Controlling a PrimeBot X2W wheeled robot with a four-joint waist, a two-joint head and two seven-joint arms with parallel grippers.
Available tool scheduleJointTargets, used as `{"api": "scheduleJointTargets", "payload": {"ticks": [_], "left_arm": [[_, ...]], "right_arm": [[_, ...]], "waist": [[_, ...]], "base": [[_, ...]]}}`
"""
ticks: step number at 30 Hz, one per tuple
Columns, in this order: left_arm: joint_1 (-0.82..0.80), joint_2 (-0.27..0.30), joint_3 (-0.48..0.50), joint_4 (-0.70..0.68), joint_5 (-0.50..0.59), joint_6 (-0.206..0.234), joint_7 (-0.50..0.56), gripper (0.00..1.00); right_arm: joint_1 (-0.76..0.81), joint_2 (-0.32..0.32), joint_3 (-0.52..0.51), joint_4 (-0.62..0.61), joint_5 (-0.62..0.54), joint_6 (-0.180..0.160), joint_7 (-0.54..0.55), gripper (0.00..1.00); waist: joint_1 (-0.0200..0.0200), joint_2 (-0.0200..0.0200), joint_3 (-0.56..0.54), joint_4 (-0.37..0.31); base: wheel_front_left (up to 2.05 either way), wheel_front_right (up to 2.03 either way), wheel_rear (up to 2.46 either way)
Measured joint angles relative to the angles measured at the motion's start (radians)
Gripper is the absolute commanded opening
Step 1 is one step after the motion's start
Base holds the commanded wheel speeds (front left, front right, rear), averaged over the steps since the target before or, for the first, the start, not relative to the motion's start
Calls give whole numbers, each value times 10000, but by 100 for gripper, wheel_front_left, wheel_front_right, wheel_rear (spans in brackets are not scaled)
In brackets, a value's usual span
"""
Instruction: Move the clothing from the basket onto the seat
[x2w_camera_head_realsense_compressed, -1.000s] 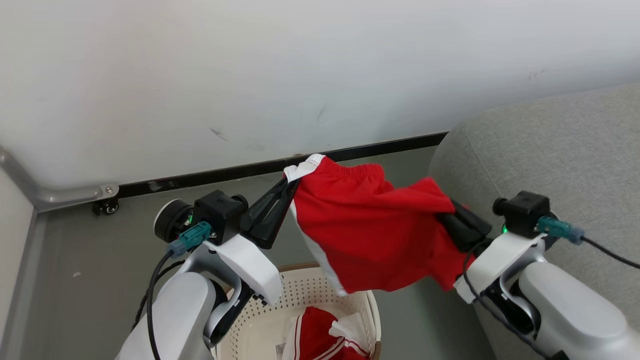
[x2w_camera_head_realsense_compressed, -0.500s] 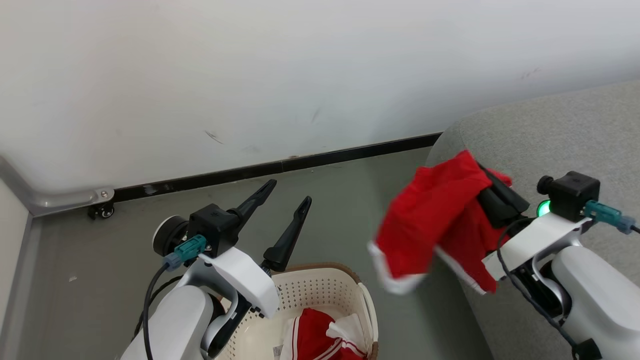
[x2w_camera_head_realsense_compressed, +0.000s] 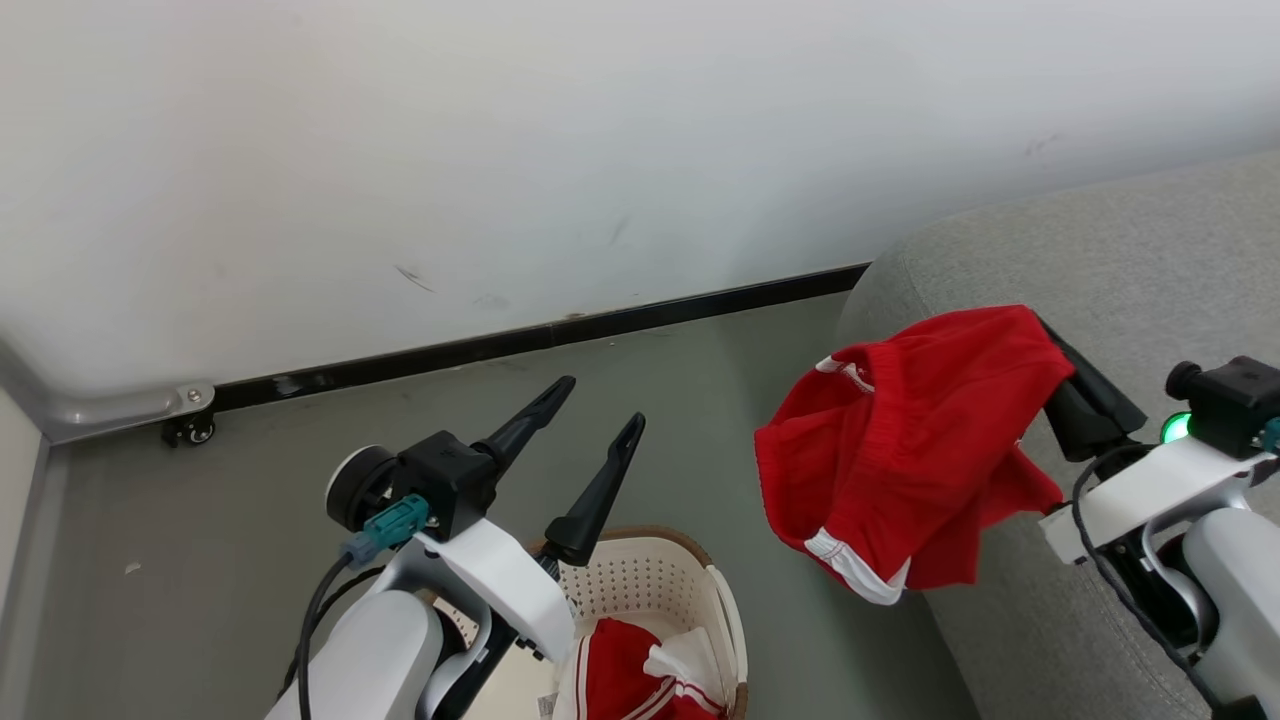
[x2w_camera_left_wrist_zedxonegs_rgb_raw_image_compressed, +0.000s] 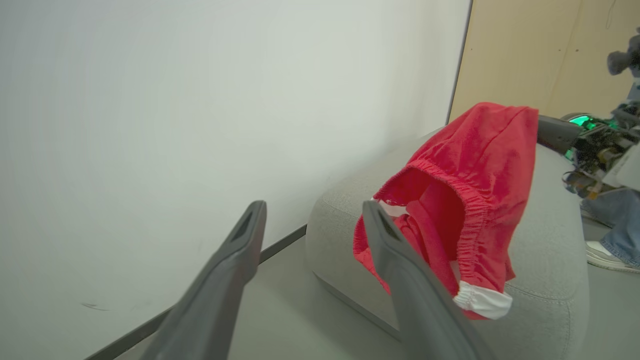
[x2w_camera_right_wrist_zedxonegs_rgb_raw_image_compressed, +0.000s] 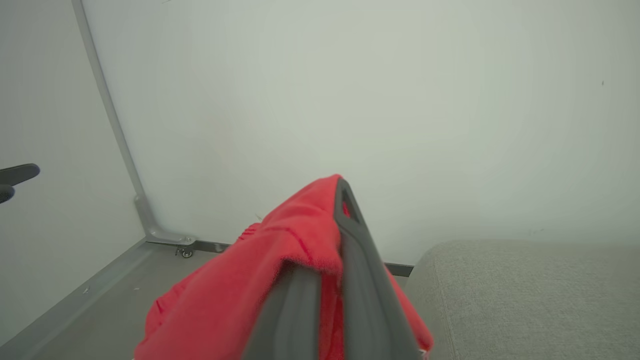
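I saw the red shorts (x2w_camera_head_realsense_compressed: 905, 450) hanging against the rounded end of the seat (x2w_camera_head_realsense_compressed: 1100, 260), clamped in my right gripper (x2w_camera_head_realsense_compressed: 1062, 360), while another red garment (x2w_camera_head_realsense_compressed: 610, 670) lay in the basket (x2w_camera_head_realsense_compressed: 650, 575) beside the seat, my left gripper (x2w_camera_head_realsense_compressed: 600, 402) spread wide and empty above it.

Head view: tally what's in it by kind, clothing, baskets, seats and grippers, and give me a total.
Red clothing: 2, the shorts and a heap, perhaps several pieces
Laundry basket: 1
Grey seat: 1
Grippers: 2, left gripper open, right gripper shut on the shorts
Total: 6
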Motion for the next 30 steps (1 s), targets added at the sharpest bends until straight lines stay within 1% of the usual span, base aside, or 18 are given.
{"api": "scheduleJointTargets", "payload": {"ticks": [4,15,30], "left_arm": [[4,-4,-201,-71,-35,-29,-42,100],[180,-71,-756,-182,-173,-36,-130,100],[233,-134,-1523,-493,-397,-38,-226,100]], "right_arm": [[163,-176,-351,-144,-251,0,0,0],[586,-474,-1126,-441,-412,0,0,0],[1011,-654,-1684,-673,-491,0,0,0]], "waist": [[0,0,2,-111],[0,0,25,-581],[0,0,176,-1474]], "base": [[0,0,0],[0,0,0],[0,0,0]]}}
